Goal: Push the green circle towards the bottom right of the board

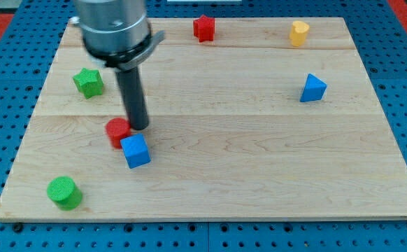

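Note:
The green circle (64,192) is a short green cylinder near the board's bottom left corner. My tip (138,127) is the lower end of the dark rod, well up and to the right of the green circle. It stands right beside a red round block (117,131) and just above a blue cube (136,151), which touches the red block.
A green star block (89,82) lies at the left. A red star block (204,28) and a yellow block (299,33) lie along the top edge. A blue triangular block (313,89) lies at the right. The wooden board (259,161) rests on a blue pegboard.

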